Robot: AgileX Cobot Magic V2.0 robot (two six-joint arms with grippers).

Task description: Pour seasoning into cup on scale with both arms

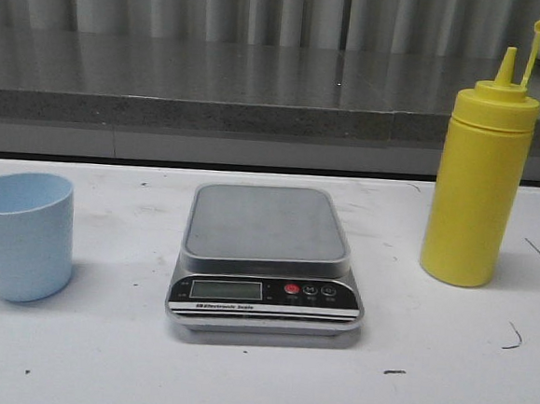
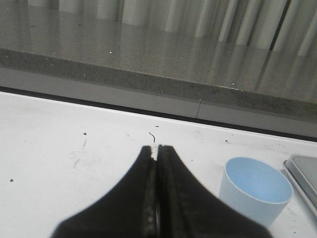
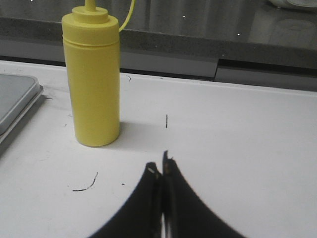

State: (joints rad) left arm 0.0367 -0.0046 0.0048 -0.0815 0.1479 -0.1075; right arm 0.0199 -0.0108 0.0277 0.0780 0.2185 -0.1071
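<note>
Nearest to me are my own fingers. My left gripper (image 2: 157, 163) has its jaws pressed together with nothing between them, hanging low over the white surface (image 1: 99, 357). My right gripper (image 3: 161, 171) is likewise closed and empty.

Just beyond the left gripper, off towards the scale side, stands the cup (image 2: 255, 196), upright, mouth open upward and, as far as I can see, nothing in it. Past the right gripper, again on the scale side, stands the seasoning bottle (image 3: 94, 79), upright with its long axis vertical, cone nozzle up and its tethered cap hanging off to one side.

In the front view the scale (image 1: 266, 258) sits in the middle with its platform bare, cup on my left, bottle on my right, each apart from it. So the cup belongs to my left arm and the bottle to my right; I judge the cup must go onto the platform first.

There is open surface around both things for a sideways approach. Farther back the white surface ends at a dark gap, then a grey ledge (image 1: 259, 98) and a curtain (image 1: 267, 5), so I would avoid reaching deep.
</note>
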